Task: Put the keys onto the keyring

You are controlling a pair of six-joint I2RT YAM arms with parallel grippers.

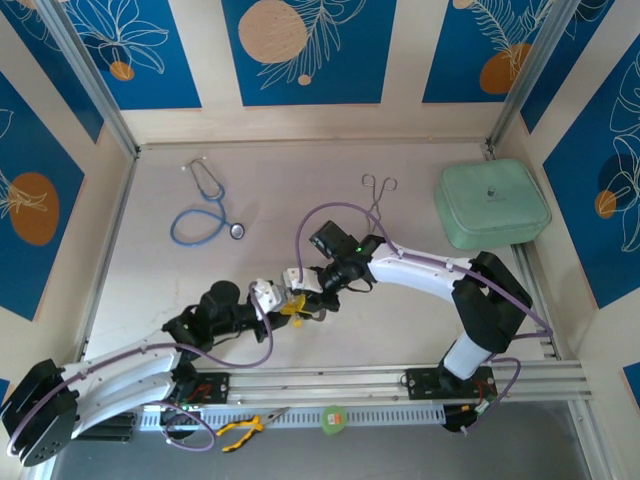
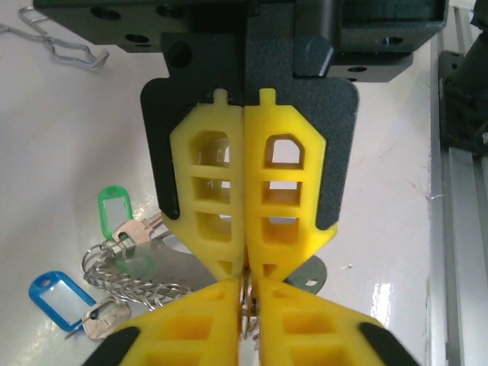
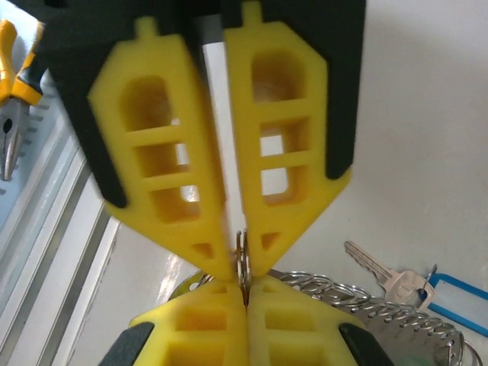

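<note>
Where the rail runs along my near edge, yellow-handled pliers (image 1: 245,428) lie beside it.

Just past the rail, my two arms meet over mid-table, fingertips nose to nose.
- Left claw (image 2: 245,284): jaws slightly apart, still closing, with the thin wire of the keyring (image 3: 242,255) in the slit.
- Right claw (image 3: 245,288): closed tight, pinching the same ring from the opposite side.
- The ring stands on edge between the two pairs of tips.

On the table beside the tips lies a chain of wire loops (image 2: 133,280). I cannot tell whether it joins the pinched ring.
- The green-tagged key (image 2: 141,229) lies at one side of the chain.
- The blue-tagged key (image 2: 103,320) lies at the other side.
- Both are flat on the table, close against the loops and apart from my fingers.
- Neither key is on the pinched ring.

Farther out:
- A blue-tubed stethoscope (image 1: 205,212) lies to the left.
- Thin metal forceps (image 1: 378,190) lie beyond the centre.
- A pale green zip case (image 1: 492,203) sits at the far right, near the wall.
</note>
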